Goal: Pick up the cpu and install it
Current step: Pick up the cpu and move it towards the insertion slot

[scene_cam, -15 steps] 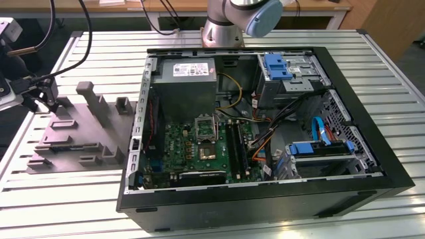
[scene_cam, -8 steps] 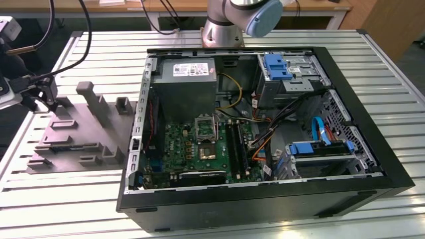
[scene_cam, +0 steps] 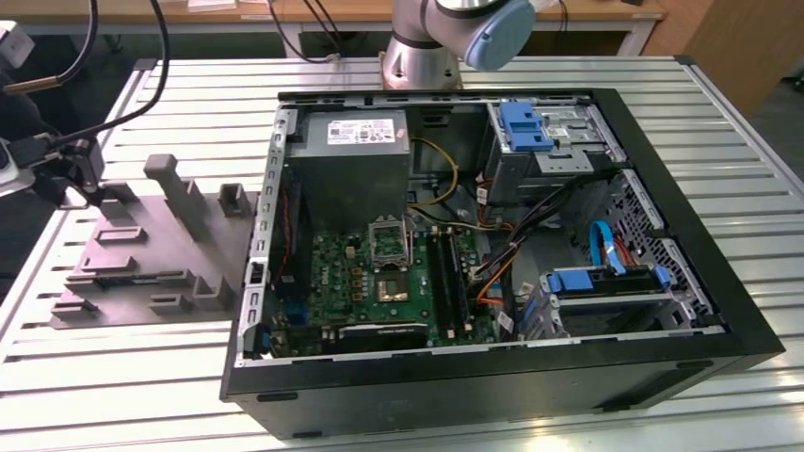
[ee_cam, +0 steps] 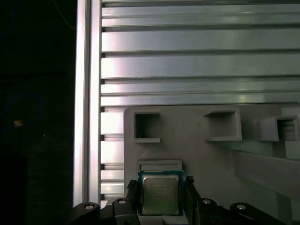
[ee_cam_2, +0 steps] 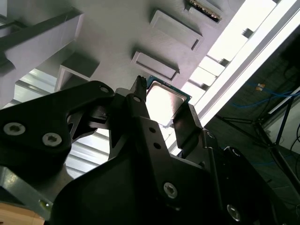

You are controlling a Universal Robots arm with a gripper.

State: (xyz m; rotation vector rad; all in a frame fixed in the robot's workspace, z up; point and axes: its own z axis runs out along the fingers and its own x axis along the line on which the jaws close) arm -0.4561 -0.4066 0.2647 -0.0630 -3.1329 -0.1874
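Slatted aluminium table (ee_cam: 187,65), grey tray (ee_cam: 211,159) on it. Gripper (ee_cam: 161,185) looks clamped on opposite edges of the cpu (ee_cam: 161,197), just above the tray beside its shallow pocket (ee_cam: 159,165). My take: keep chip level, grip light, lift straight, no twist.

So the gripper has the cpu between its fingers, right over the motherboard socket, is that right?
No. The gripper has the cpu between its fingers, but over the grey moulded tray on the slatted table, not the motherboard socket. The first wrist view shows it.
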